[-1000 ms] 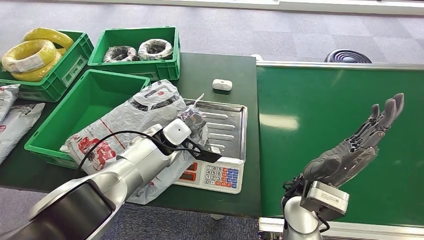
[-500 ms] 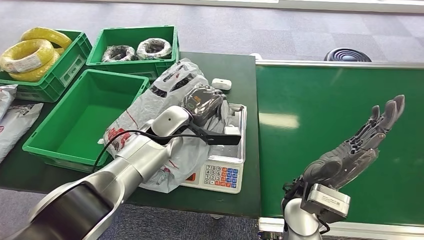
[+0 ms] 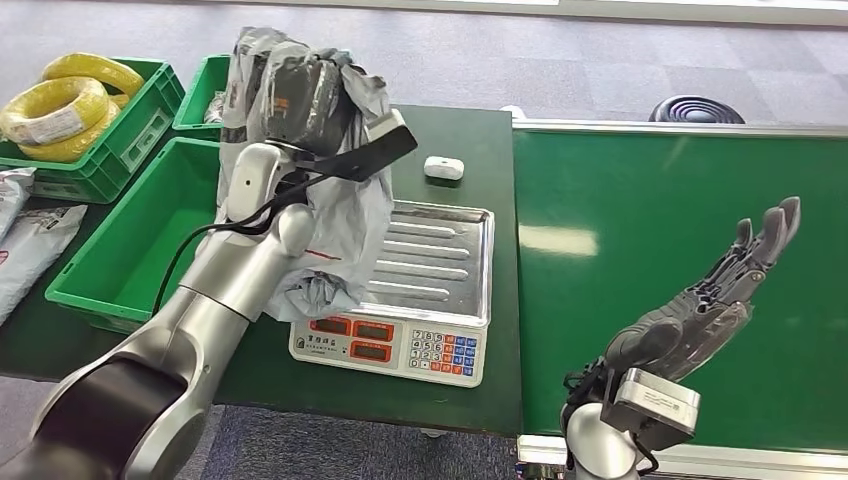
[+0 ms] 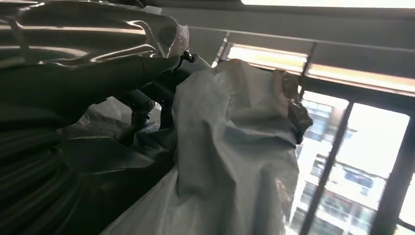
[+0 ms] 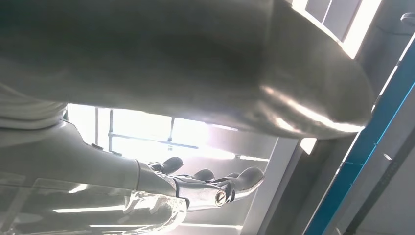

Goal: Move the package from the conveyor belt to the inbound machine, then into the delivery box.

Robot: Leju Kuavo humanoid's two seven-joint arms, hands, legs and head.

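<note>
My left hand (image 3: 300, 95) holds the grey plastic package (image 3: 340, 220) high above the table, between the empty green box (image 3: 130, 235) and the weighing scale (image 3: 400, 345). The package hangs down crumpled, its lower end near the left edge of the scale's bare steel tray (image 3: 440, 260). In the left wrist view the grey film of the package (image 4: 235, 147) drapes over the dark fingers (image 4: 142, 100). My right hand (image 3: 700, 310) hovers open over the green conveyor belt (image 3: 640, 200), fingers stretched and holding nothing; the right wrist view shows that hand (image 5: 210, 186) against a bright window.
A green crate with yellow cable coils (image 3: 70, 105) stands at the back left, and another green crate (image 3: 200, 95) sits partly behind the package. A small white device (image 3: 444, 168) lies behind the scale. Grey bags (image 3: 30, 240) lie at far left. A black round object (image 3: 695, 110) stands beyond the belt.
My left arm has lifted the package off the scale tray, up and toward the left. The tray is now bare. The right hand has hardly moved.
</note>
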